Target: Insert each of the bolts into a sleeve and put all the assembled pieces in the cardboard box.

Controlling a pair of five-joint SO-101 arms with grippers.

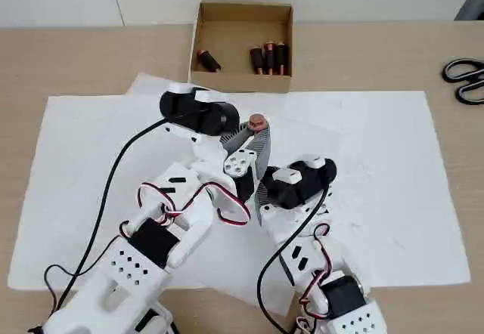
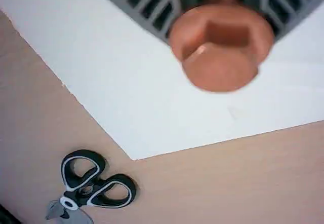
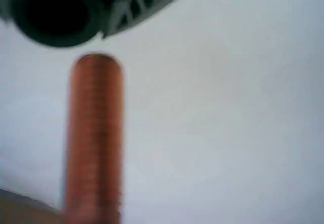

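High view: the tabletop [image 1: 76, 54] carries a white paper sheet [image 1: 378, 183]; the cardboard box [image 1: 231, 35] at its far edge holds four assembled pieces [image 1: 269, 57]. Left hand [image 1: 257, 134] is clamped on a copper bolt [image 1: 257, 122], head up, above the paper; right hand [image 1: 255, 190] grips a dark sleeve [image 3: 53, 13] just beside the bolt's threaded end.

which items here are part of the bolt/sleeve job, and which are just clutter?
Job:
- bolt, held in the left gripper
- sleeve, just off the bolt's threaded tip
- cardboard box
- four pieces already in the box

Lying about:
- scissors on the bare table beside the paper
- white paper sheets under the arms
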